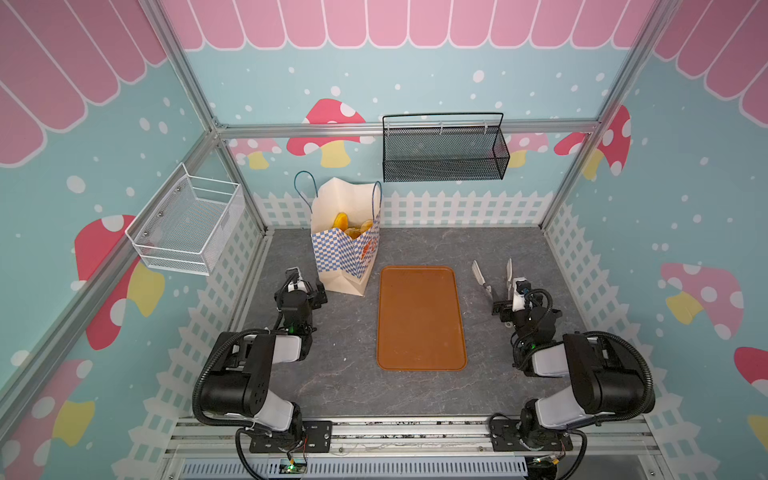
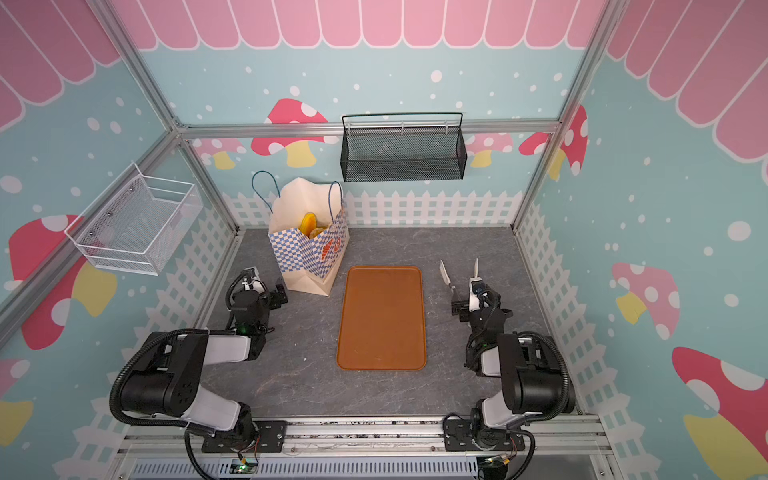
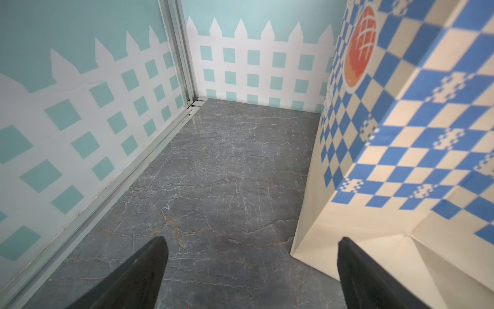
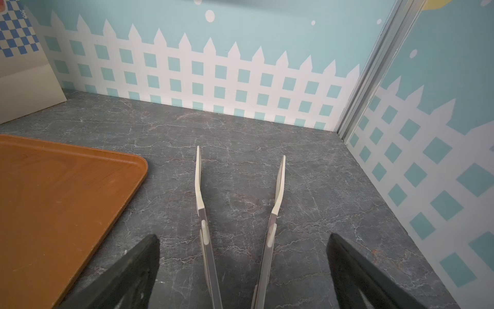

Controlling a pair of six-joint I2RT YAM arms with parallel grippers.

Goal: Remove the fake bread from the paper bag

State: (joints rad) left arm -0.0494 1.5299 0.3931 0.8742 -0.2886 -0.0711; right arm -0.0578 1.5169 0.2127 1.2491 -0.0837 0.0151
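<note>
Holding nothing in the left hand [image 3: 251,242], open wide, just beside the bag [image 1: 345,257]. Open wide on the right hand [image 4: 243,236] too, with tongs [image 4: 200,187] between, not squeezed. Can see bread [image 1: 351,226] inside the bag. Might bump the tall bag and tip it. Might drop shiny bread from the tongs later.

The grey marble-patterned table [image 1: 340,374] looks smooth, with a faint sheen. The orange-brown rectangular tray [image 1: 419,320] on it shows a satin wood-grain finish, lightly scuffed. Left of the tray, the cream-white paper bag with a blue checkered band [image 1: 345,253] is matt, creased paper. The golden-yellow fake bread [image 1: 341,220] inside looks like glossy plastic. Right of the tray, the tongs [image 4: 198,182] have dull metal arms and matt cream tips. Beyond the tray hangs a matt black wire-mesh basket [image 1: 444,151].
</note>
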